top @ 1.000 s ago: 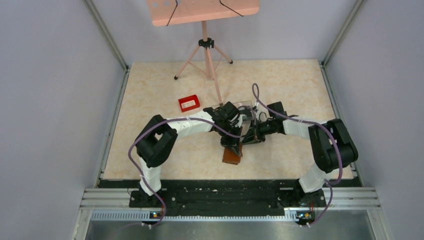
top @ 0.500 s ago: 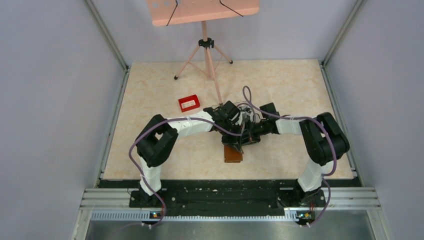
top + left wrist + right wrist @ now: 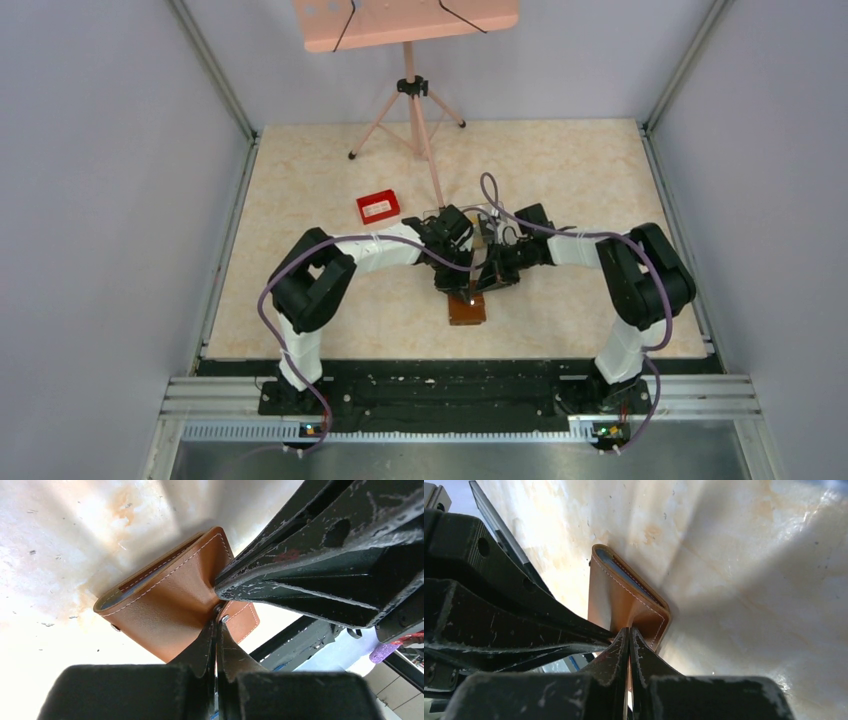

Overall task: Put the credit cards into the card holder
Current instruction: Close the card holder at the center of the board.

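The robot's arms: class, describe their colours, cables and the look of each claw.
The left arm and right arm have white links between bulky black joints. A purple cable loops along each. The left claw and right claw have black, tapered fingers, heavily scuffed with pale scratches.

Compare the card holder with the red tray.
The card holder is tan stitched leather, folded; the red tray is red, open-topped, pale inside. The card holder lies at the shut fingers of the left gripper and right gripper; the red tray sits apart, farther back-left. Both are small and rest on the table.
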Controlling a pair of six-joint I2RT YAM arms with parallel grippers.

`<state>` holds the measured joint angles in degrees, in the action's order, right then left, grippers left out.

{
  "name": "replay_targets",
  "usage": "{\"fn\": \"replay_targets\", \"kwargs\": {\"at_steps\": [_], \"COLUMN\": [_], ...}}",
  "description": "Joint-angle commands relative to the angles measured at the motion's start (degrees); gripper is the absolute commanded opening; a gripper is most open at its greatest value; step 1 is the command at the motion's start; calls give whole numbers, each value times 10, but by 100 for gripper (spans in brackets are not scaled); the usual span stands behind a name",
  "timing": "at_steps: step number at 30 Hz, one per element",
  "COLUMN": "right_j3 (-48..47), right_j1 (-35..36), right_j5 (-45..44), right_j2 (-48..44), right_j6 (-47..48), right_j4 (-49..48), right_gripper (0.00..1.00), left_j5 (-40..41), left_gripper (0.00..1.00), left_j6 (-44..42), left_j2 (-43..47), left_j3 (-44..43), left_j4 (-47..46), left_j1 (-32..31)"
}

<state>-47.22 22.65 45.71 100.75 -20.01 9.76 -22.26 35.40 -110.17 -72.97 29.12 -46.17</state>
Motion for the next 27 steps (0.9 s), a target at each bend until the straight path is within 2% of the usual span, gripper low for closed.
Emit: {"fn": "replay_targets", "kwargs": {"at_steps": [1, 13, 27], "right_j3": [-7, -14, -23], "right_j1": [26, 34, 34], "right_j5": [-42, -56, -60], "right_j2": [27, 22, 4], "right_j6": [18, 28, 29], "right_j4": [57, 74, 88], "right_gripper": [0, 0, 0], "left_j5": [21, 17, 32], "left_gripper": [0, 0, 0], "left_j6": [-1, -27, -49], "left_j2": [20, 0, -30], "left_j3": [6, -32, -36], "left_j4": [-5, 21, 45], "left_j1": [14, 25, 20]}}
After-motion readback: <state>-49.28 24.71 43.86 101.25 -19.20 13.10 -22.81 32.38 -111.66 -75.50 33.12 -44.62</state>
